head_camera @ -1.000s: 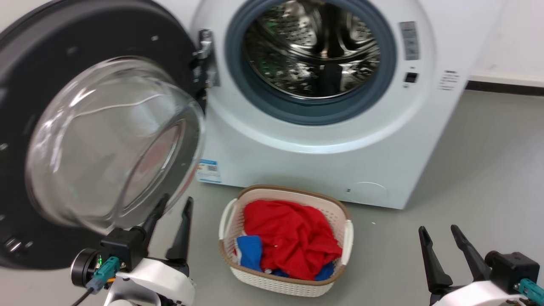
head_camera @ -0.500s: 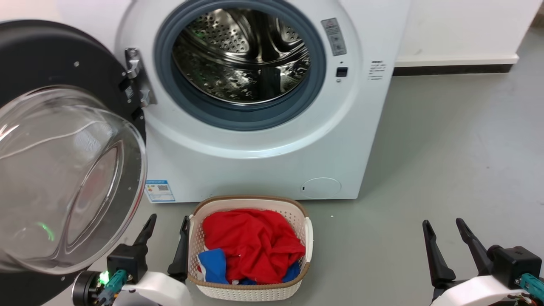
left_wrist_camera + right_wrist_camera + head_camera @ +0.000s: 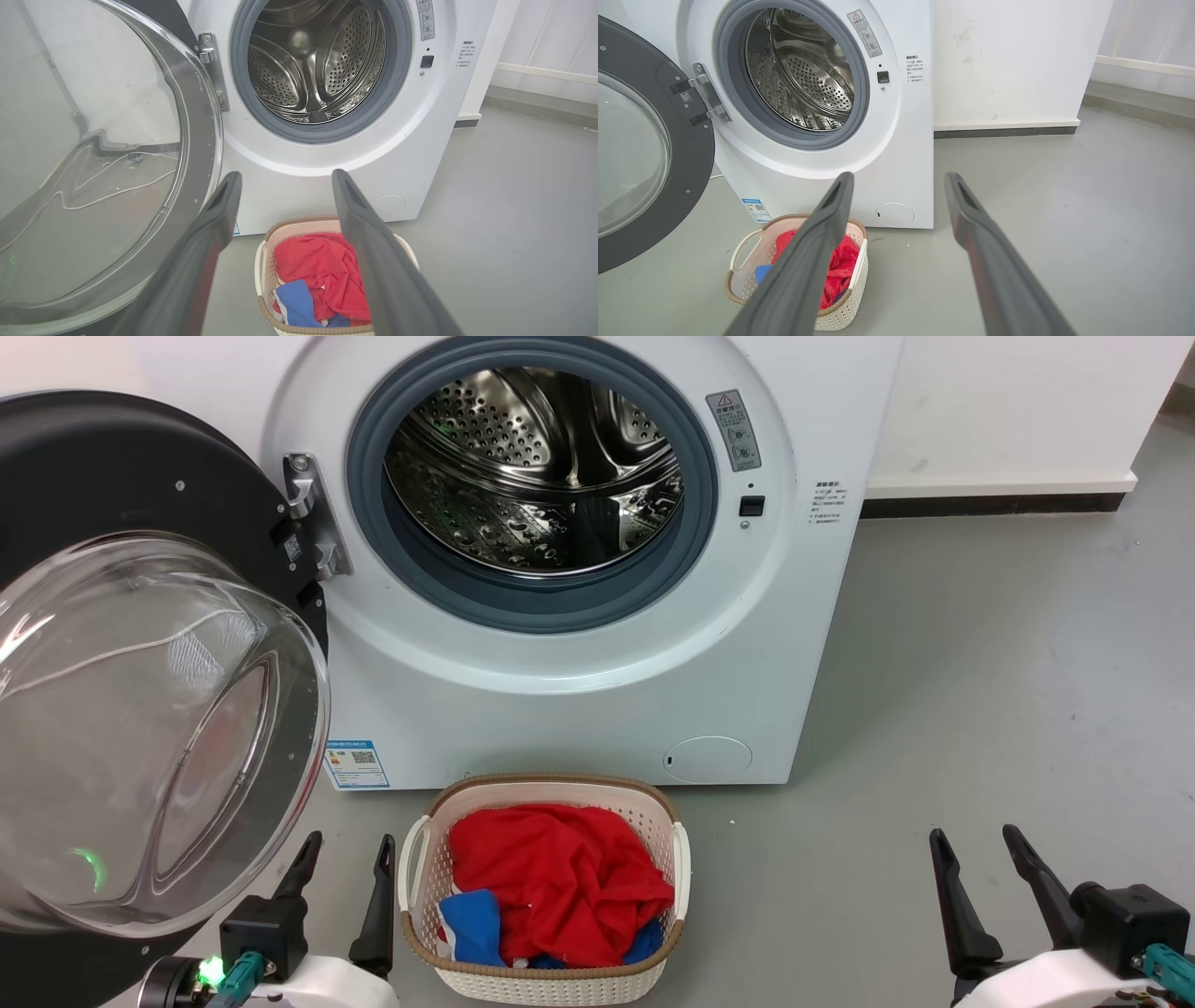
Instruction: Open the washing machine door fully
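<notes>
The large round glossy black washing machine door (image 3: 140,709), with its clear domed glass bowl, stands swung out on the left of the head view, hung from a steel hinge (image 3: 313,523) at the left rim of the opening. Its inner face turns toward the camera. The big white front-loading washing machine (image 3: 560,709) fills the upper middle of the frame, its perforated steel drum (image 3: 532,485) and grey-blue rubber gasket (image 3: 700,495) fully exposed.

The left jaws sit at the lower left of the head view, just below the bowl's lower edge, parted to a moderate gap and holding nothing. The right jaws, at the lower right over bare grey floor (image 3: 980,709), are parted about as much and just as empty.

The door looks wide open, though whether it has reached its hinge stop cannot be told. That is the first risk — a further push on a door already at its limit would strain the hinge. A push on the slick domed glass would likely slide off. Raised carelessly, the left jaws could strike the bowl's rim from below. And the white woven laundry basket (image 3: 597,980), holding a red garment (image 3: 560,877), stands just beside the left jaws — a sideways sweep toward mid-frame would shove it.
</notes>
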Tool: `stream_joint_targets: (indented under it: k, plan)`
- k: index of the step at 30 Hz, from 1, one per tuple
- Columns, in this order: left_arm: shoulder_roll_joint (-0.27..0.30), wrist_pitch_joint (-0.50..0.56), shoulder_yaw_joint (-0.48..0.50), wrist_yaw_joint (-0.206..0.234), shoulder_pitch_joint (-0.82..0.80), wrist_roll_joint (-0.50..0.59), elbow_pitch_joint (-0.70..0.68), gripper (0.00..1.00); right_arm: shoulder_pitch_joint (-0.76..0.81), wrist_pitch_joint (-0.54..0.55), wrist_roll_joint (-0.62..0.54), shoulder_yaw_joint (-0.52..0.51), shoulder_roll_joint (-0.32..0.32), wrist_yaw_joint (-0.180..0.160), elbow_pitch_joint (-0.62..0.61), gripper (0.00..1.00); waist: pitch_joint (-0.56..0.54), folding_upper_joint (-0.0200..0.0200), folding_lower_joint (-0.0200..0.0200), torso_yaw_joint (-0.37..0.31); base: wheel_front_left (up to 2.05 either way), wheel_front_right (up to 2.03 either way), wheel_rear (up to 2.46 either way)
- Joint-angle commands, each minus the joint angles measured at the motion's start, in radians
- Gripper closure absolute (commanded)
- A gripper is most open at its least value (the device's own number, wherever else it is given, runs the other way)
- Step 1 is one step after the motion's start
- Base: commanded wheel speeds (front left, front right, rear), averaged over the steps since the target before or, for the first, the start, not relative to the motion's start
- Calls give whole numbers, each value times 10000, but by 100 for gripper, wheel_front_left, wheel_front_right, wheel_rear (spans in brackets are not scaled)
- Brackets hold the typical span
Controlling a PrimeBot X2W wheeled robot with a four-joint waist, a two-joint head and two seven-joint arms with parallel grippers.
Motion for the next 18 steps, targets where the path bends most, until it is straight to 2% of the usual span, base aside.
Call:
stream_joint_targets:
  k: [1,15,16,18]
  plan:
    - [-23,-66,40,-23,57,48,25,0,32,3,43,-33,4,-1,-2,0,1,0,1,-3,0,0,0]
    - [-145,-74,225,-91,-13,112,58,0,-3,41,32,-8,4,0,-74,0,44,0,1,21,0,0,0]
    - [-137,-1,215,-106,4,77,47,100,14,29,17,-8,0,0,-32,100,45,0,1,20,0,0,0]
    - [-171,23,196,-108,37,66,111,100,38,27,26,-6,0,0,57,100,46,0,1,20,0,0,0]
